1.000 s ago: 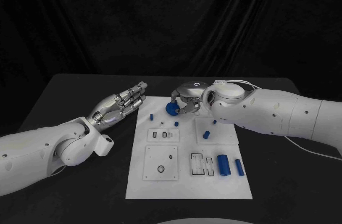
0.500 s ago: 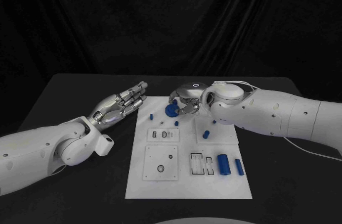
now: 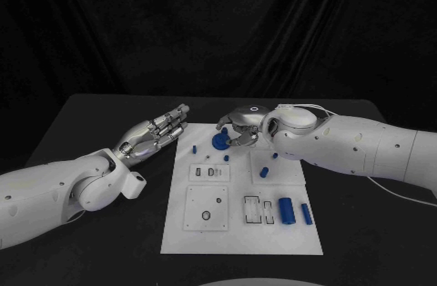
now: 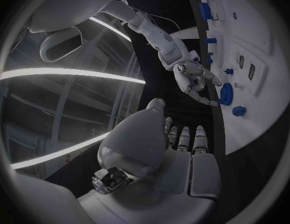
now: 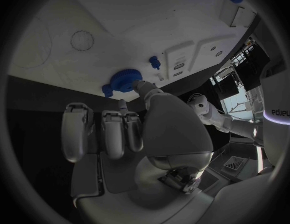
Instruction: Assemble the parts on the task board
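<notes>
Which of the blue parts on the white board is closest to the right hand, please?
The round blue gear-like disc at the board's far end; the right hand hovers at it, while the other blue pieces lie nearer the robot, except a small one just beyond the disc.

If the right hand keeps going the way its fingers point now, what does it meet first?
Most likely the round blue toothed part at the far end of the white task board. The right hand has its fingers right at that part's edge; actual contact is unclear.
</notes>
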